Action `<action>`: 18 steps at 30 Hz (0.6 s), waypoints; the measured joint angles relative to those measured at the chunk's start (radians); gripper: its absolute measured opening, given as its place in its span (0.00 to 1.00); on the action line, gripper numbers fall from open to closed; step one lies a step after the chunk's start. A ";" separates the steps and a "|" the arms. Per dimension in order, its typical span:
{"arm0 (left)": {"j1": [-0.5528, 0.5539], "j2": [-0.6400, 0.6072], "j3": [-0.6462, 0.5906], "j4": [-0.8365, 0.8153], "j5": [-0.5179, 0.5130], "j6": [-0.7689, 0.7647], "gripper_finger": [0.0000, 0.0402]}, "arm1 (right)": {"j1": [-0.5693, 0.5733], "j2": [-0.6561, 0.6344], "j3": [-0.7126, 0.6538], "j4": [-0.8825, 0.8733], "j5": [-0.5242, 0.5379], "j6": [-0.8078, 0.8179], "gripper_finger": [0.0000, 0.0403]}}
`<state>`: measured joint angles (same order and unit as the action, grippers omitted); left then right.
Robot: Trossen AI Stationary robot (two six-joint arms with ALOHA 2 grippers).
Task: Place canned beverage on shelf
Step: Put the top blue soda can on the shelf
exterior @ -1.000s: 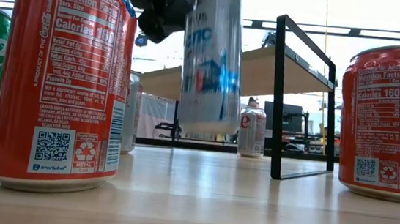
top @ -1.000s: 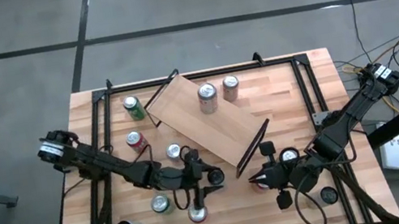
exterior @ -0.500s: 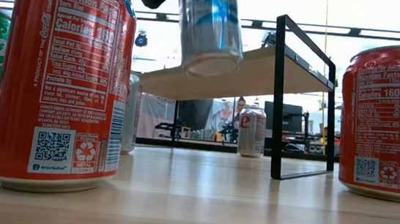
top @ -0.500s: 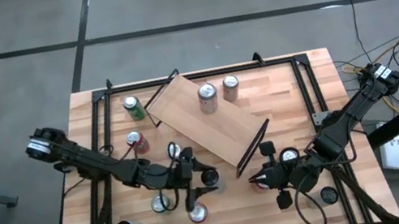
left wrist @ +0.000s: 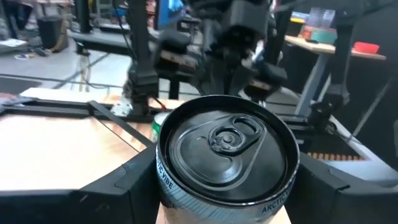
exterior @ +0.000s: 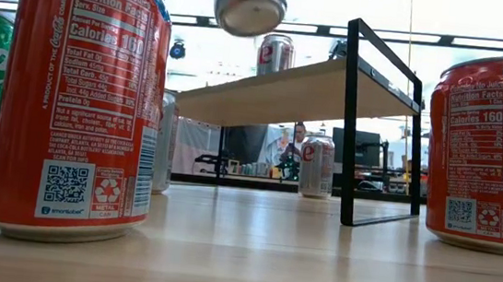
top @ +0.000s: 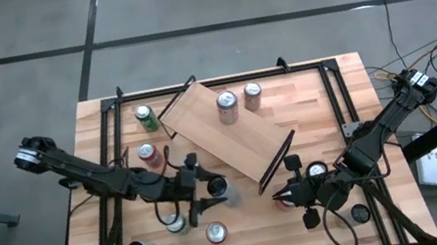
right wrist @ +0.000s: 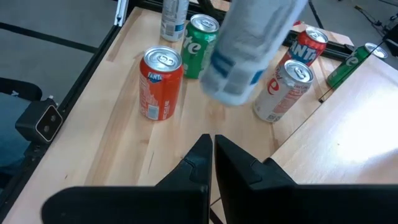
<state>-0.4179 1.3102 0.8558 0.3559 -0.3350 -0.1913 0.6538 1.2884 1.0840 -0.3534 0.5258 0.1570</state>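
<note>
- Left gripper (top: 213, 191) pinches a silver-blue can (top: 218, 187) across its sides, lifted clear off the tabletop (top: 309, 124), just off the shelf's (top: 230, 134) 7 o'clock edge.
- Left arm pose: reaches in from table's 9 o'clock side, stretched low & long toward centre, wrist angled toward the shelf.
- Low view only: can (exterior: 249, 0) hangs tilted, its bottom rim showing, higher than the shelf board (exterior: 284, 93); a silver-red can (exterior: 275, 54) stands on that board.
- Left wrist view only: can top (left wrist: 227, 149) w/ pull tab seen close up, fingers (left wrist: 124, 186) dark on either side of it.
- Right gripper (top: 278, 195) w/ fingers pressed together, holding nothing, parked near the shelf's 5 o'clock corner; arm bent back toward 3 o'clock.
- Right wrist view only: held can (right wrist: 249, 46) appears blurred above an orange Fanta can (right wrist: 160, 83), a green Sprite can (right wrist: 200, 37) & a silver-red can (right wrist: 281, 90) standing on the wood.
- High view: shelf sits diagonal at table centre, one silver can (top: 227, 105) on it, another on the table just behind it; a red can (top: 148, 154) & green can (top: 145, 117) stand toward 10 o'clock.
</note>
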 joint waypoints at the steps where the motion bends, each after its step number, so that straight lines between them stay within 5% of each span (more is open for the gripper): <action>1: 0.002 -0.016 0.000 -0.016 -0.015 0.001 0.60 | 0.000 0.000 0.000 0.000 0.000 0.000 0.02; 12: 0.112 -0.193 0.000 -0.277 -0.247 0.010 0.60 | 0.000 0.000 0.000 0.000 0.000 0.000 0.02; 18: 0.249 -0.261 0.000 -0.349 -0.251 0.006 0.60 | 0.000 0.000 0.000 0.000 0.000 0.000 0.02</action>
<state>-0.1684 1.0495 0.8558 0.0069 -0.5858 -0.1857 0.6537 1.2884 1.0840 -0.3531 0.5259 0.1570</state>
